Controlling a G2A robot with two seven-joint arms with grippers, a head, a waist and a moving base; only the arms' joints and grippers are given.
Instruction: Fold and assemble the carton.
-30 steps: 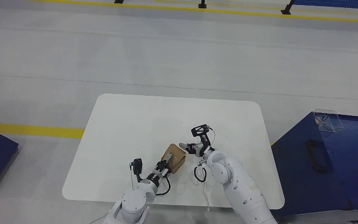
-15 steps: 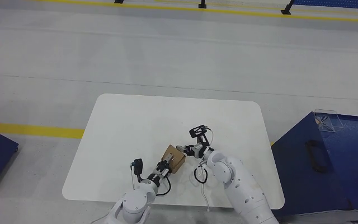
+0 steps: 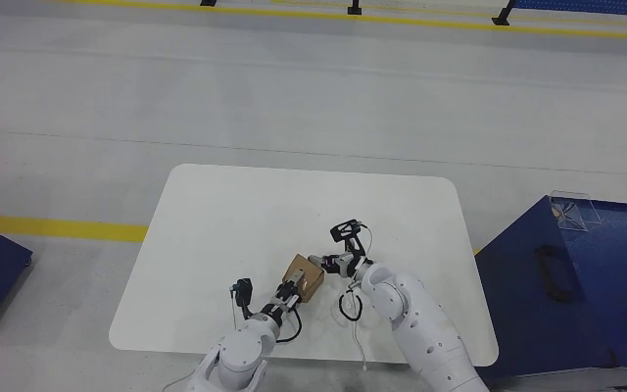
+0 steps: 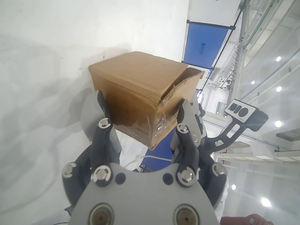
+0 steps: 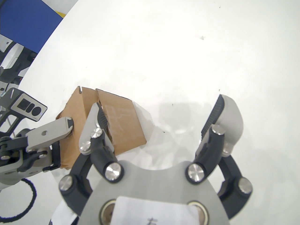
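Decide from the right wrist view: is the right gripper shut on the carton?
No, the right gripper stands wide open beside the carton, with bare table in the gap.

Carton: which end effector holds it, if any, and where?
The left end effector clamps the carton by opposite side walls near its taped end; the right end effector is open, holding nothing.
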